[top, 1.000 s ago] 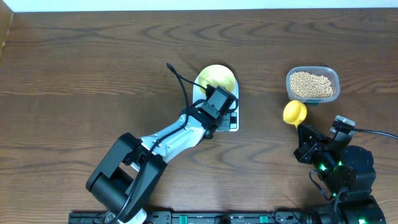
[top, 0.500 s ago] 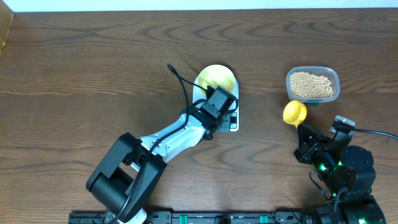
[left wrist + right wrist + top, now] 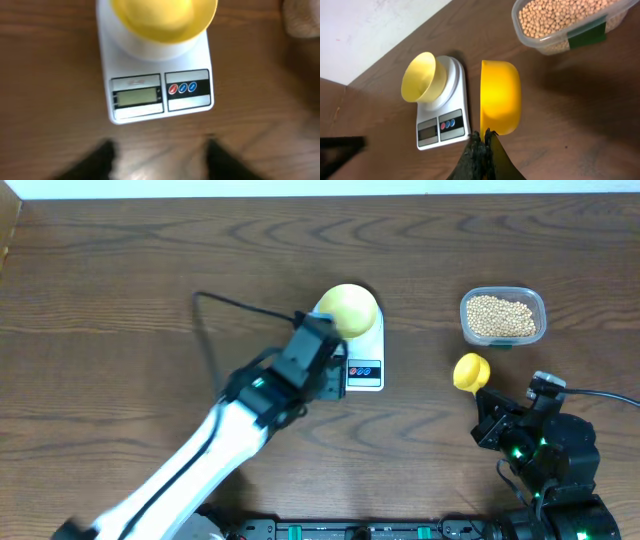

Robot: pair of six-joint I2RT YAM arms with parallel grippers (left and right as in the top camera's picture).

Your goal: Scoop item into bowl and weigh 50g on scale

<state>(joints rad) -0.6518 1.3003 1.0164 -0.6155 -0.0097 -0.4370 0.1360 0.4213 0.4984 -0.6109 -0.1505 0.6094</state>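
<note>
The scale point(image 3: 150, 75) is lying on the brown table point(image 3: 120, 270) near its middle. The pale yellow bowl point(image 3: 162, 17) is sitting on the scale's round top end, and what shows of its inside is plain yellow. On the squared near end, the grey display point(image 3: 137, 97) is facing up, but its reading is too blurred to make out. The red and blue buttons point(image 3: 182, 88) are sitting just beside it.

The left pincer point(image 3: 162, 157) is hanging above the table just off the display end of the scale. Its two dark fingers point(image 3: 102, 157) are standing spread wide with only wood grain between them, touching nothing. From overhead the left arm point(image 3: 250, 395) is appearing smeared, reaching in from the lower left toward the scale, with a black cable point(image 3: 230, 302) arching over it.

The beans point(image 3: 500, 318) are lying in a loose tan pile inside the clear plastic tub point(image 3: 543, 308). The tub is standing toward the right side of the table, well apart from the scale.

The right pincer point(image 3: 482, 145) is pinching the bright yellow spoon point(image 3: 500, 97) at its near edge, with the fingers pressed together around the handle so that little of the handle is showing. The spoon is hanging between the tub and the scale, nearer the tub and just in front of it, touching neither. From the wrist view only its outer shell is showing, so whether it is carrying any beans cannot be told.
</note>
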